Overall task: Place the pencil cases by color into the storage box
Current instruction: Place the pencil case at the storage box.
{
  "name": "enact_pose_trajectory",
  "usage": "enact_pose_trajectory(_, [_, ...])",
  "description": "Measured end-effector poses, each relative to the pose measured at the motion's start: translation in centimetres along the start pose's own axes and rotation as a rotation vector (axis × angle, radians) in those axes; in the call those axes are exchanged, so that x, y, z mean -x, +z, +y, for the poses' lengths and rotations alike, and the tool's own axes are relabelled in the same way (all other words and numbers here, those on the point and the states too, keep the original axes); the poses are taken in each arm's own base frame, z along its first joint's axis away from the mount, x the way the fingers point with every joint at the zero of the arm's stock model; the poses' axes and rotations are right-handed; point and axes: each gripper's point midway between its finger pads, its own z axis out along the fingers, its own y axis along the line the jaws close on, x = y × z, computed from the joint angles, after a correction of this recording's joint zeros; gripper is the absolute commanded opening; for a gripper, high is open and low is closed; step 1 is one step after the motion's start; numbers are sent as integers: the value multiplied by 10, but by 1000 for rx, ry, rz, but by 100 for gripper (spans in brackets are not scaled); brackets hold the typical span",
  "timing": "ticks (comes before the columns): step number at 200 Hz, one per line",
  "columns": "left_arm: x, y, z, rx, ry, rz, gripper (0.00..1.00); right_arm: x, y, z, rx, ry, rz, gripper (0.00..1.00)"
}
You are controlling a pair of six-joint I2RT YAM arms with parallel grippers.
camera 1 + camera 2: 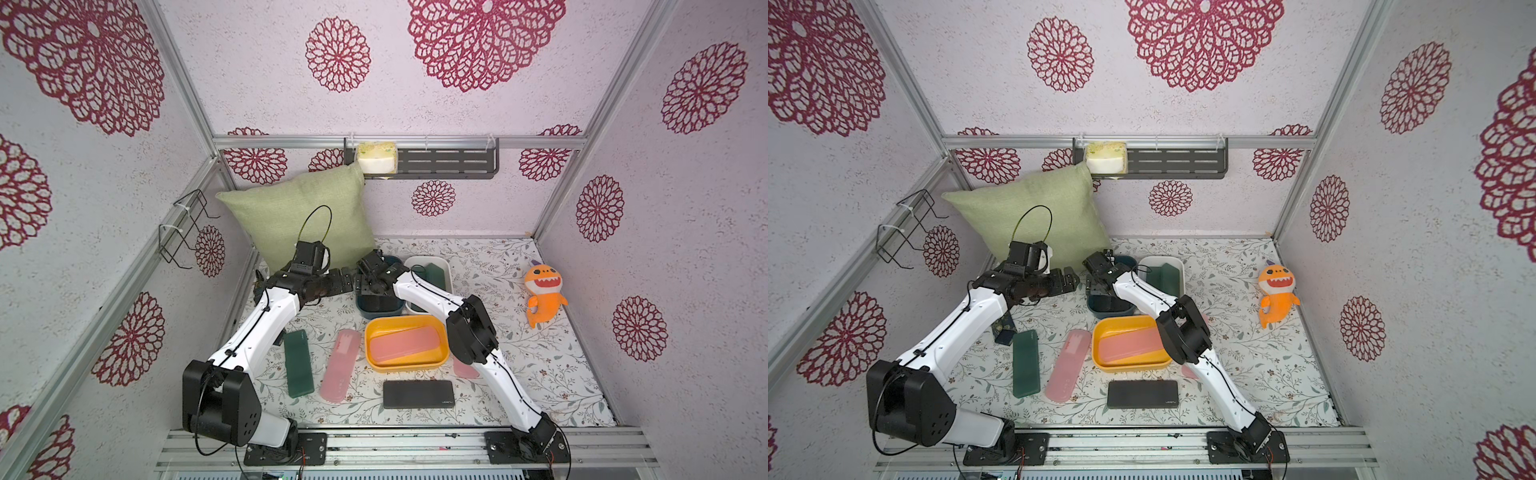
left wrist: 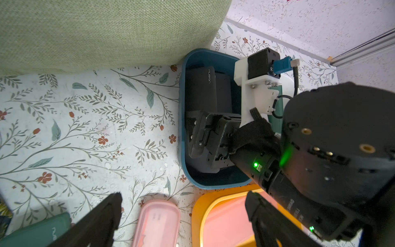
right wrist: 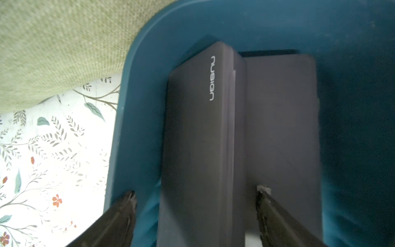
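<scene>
**ENTRY: BLACK CASE IN BLUE BIN, RISKS AT LET-GO**

**Item loc.:** logo black case [image 3: 198,132] lies tilted in blue bin [image 3: 128,102], upper centre in both top views, leaning on second black case [image 3: 282,128]. Also binned: pink case [image 1: 405,343] in yellow bin [image 1: 370,345]; green case [image 1: 436,272] in white bin [image 1: 426,258]. Loose on surface [image 1: 519,374], lower centre: loose green case [image 1: 298,363], loose pink case [image 1: 341,365], loose black case [image 1: 417,394]. One more pink, partly hidden under right arm.

**Risks (judged):**
1. Logo case not flat, so may rock or slide. Cause: a finger brushing its edge on the way up; clearance looks slim.
2. Hands sit just beside each other. Contact likely if either swings w/o lifting first.
3. Right elbow hangs over yellow bin's edge. A low retreat could knock it.

**Pose:** right arm runs lower right to upper centre. Right hand [image 3: 195,192] is dipped into blue bin, jaws apart either side of logo case, gripping nothing. Left arm comes from lower left. Left hand [image 2: 183,195] is spread wide and empty, hovering above surface beside blue bin.
</scene>
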Motion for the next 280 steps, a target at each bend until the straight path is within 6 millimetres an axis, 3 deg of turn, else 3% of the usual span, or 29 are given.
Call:
enact_pose_trajectory(83, [-30, -3, 33, 164, -105, 98, 97, -10, -15, -16, -44, -135, 16, 91])
enact_pose_trajectory(117, [-59, -2, 55, 262, -172, 175, 97, -4, -45, -14, 23, -190, -36, 92])
enact_pose_trajectory(154, [-90, -2, 80, 369, -253, 246, 97, 23, -89, -6, 113, -213, -152, 93])
enact_pose_trajectory(180, [-108, -4, 97, 428, -310, 286, 97, 37, -107, -12, 147, -207, -208, 93])
enact_pose_trajectory(230, [-124, -25, 118, 520, -371, 300, 97, 35, -94, -52, 144, -174, -192, 93])
enact_pose_trajectory(280, [-159, -41, 150, 609, -464, 335, 97, 18, -78, -76, 143, -156, -147, 94])
